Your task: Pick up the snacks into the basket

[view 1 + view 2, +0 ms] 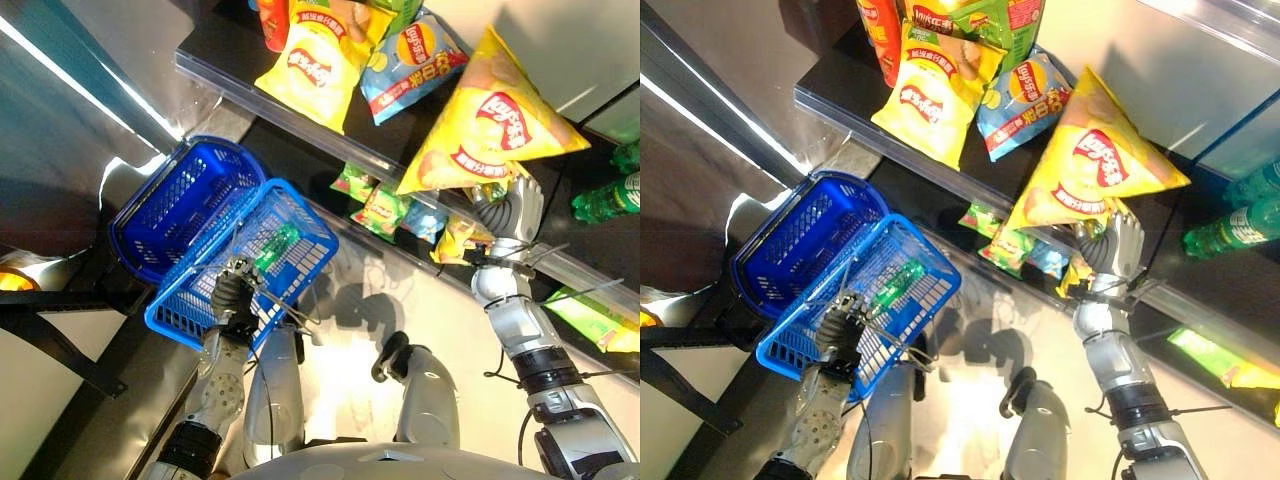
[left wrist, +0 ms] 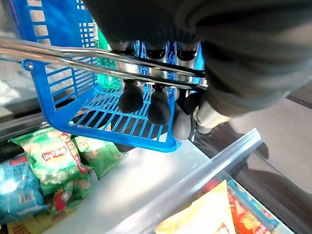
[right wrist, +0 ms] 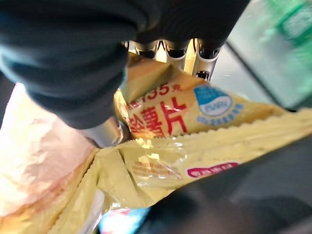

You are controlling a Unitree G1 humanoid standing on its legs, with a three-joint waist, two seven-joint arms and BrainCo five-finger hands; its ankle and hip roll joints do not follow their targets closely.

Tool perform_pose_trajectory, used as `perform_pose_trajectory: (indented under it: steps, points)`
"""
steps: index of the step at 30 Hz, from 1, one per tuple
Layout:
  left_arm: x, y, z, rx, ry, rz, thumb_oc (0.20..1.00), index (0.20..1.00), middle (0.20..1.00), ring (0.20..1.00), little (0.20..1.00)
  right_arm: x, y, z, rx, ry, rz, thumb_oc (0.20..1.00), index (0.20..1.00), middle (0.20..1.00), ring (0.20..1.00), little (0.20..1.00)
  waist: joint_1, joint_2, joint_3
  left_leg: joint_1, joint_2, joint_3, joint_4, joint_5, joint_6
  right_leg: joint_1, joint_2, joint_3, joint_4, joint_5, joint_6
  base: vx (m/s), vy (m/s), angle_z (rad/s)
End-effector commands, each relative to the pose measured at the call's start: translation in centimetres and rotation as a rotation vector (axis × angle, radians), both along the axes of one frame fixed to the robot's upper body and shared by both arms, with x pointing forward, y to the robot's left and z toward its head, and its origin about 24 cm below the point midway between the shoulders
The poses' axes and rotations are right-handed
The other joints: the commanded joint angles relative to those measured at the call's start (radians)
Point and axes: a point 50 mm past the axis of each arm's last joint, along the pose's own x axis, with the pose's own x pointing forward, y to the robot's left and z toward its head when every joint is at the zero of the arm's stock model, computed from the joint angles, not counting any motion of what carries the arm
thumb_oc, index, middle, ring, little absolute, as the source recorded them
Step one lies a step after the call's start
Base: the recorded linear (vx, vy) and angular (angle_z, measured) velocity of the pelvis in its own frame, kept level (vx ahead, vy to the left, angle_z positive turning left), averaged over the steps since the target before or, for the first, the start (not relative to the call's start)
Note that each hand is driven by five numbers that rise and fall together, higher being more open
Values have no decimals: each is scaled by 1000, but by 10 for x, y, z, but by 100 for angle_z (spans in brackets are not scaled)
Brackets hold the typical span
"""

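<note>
Left eye view: right hand (image 1: 510, 215) at centre right grips yellow chip bag (image 1: 490, 125), lifted off the shelf; left hand (image 1: 235, 298) clasps basket (image 1: 250, 260) handle, lower left; right wrist view: bag against curled fingers; next, I judge, carry bag leftward over basket.

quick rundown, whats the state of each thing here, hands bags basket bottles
left robot hand: shut on the basket handle
right robot hand: shut on the yellow chip bag, held up off the shelf
blue basket: hanging tilted, green bottle inside
shelf chip bags: lying flat
green bottles: lying on their sides
</note>
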Motion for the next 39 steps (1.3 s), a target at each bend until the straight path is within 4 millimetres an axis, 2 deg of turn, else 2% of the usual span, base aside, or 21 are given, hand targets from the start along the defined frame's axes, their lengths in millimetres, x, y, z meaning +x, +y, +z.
perform_pose_trajectory:
  steps: [1,4,5,6,8,10,11,13,14,15,16,17,19,21,28,34,39]
  points:
    - [1,-14,75,-91,-416,-69,200,200,200,200,200,5,24,27,-103,-37,232,200,200,200,200,200,19,-13,-53,70,3,-13,-18,-30,43,45,-46,60,-107,233,116,0,0,0]
    - [0,-15,81,-102,-445,-87,200,200,200,200,200,9,36,24,-132,25,314,200,200,200,200,200,22,-18,-55,75,1,-12,-34,-20,43,49,-46,57,-119,241,114,3,-6,1]
    - [-2,-15,87,-114,-477,-105,200,200,200,200,200,14,49,18,-181,111,397,200,200,200,200,200,32,-19,-53,81,2,-11,-35,-24,41,54,-47,58,-119,240,115,14,-20,4]
    - [-2,-15,87,-114,-477,-104,200,200,200,200,200,14,50,18,-181,110,398,200,200,200,200,200,31,-19,-52,82,2,-11,-35,-24,41,54,-47,58,-119,240,115,0,0,0]
    - [-4,-18,94,-148,-511,-129,200,200,200,200,200,21,70,10,-233,215,505,200,200,200,200,200,39,-21,-52,84,0,-12,-39,-22,40,58,-49,56,-124,244,114,-1,-8,-2]
    - [-4,-19,95,-159,-514,-137,200,200,200,200,200,24,75,9,-245,241,529,200,200,200,200,200,42,-21,-49,85,-1,-11,-40,-22,40,60,-50,56,-125,246,114,0,0,0]
    - [-5,-22,97,-173,-522,-158,200,200,200,200,200,28,88,4,-282,291,582,200,200,200,200,200,49,-19,-47,88,-1,-9,-41,-22,39,63,-51,55,-126,246,114,-9,-10,5]
    - [-5,-23,100,-181,-537,-171,200,200,200,200,200,30,102,-1,-274,339,641,200,200,200,200,200,54,-18,-44,88,-3,-8,-40,-21,39,64,-52,55,-126,248,114,-5,-3,3]
    - [-5,-23,100,-181,-537,-171,200,200,200,200,200,30,102,-1,-275,339,641,200,200,200,200,200,53,-18,-44,88,-3,-8,-40,-21,39,64,-52,55,-126,248,114,0,0,0]
    - [-5,-25,101,-184,-537,-181,200,200,200,200,200,31,115,-5,-269,381,693,200,200,200,200,200,58,-15,-41,88,-4,-9,-40,-20,40,64,-53,54,-123,247,112,0,0,0]
    - [-5,-25,101,-184,-537,-181,200,200,200,200,200,31,115,-5,-269,381,693,200,200,200,200,200,58,-15,-41,88,-4,-9,-40,-20,40,64,-53,54,-123,247,112,-13,-10,4]
    - [-4,-27,103,-197,-547,-192,200,200,200,200,200,32,130,-11,-275,432,750,200,200,200,200,200,67,-14,-37,89,-5,-9,-42,-19,39,66,-53,53,-125,250,112,-9,-14,4]
    - [-4,-27,104,-195,-550,-197,200,200,200,200,200,32,133,-14,-270,449,759,200,200,200,200,200,67,-13,-36,90,-5,-9,-43,-19,39,67,-53,52,-126,250,112,-4,-7,2]
    - [-5,-31,107,-206,-566,-222,200,200,200,200,200,36,146,-21,-274,510,794,200,200,200,200,200,76,-12,-34,93,-5,-10,-48,-16,39,72,-53,48,-132,254,112,0,0,0]
    - [-5,-40,108,-220,-570,-284,200,200,200,200,200,51,173,-20,-340,603,833,200,200,200,200,200,101,-8,-32,97,-11,-13,-61,-12,41,77,-51,41,-141,263,113,-4,-2,2]
    - [-5,-43,107,-214,-561,-320,200,200,200,200,200,58,182,-28,-394,707,833,200,200,200,200,200,112,-4,-35,95,-16,-19,-65,-10,42,78,-55,33,-137,266,113,0,0,0]
    - [-5,-49,110,-215,-568,-362,200,200,200,200,200,66,189,-40,-500,786,750,200,200,200,200,200,127,0,-35,95,-18,-23,-68,-10,45,80,-51,34,-140,271,113,-3,-2,2]
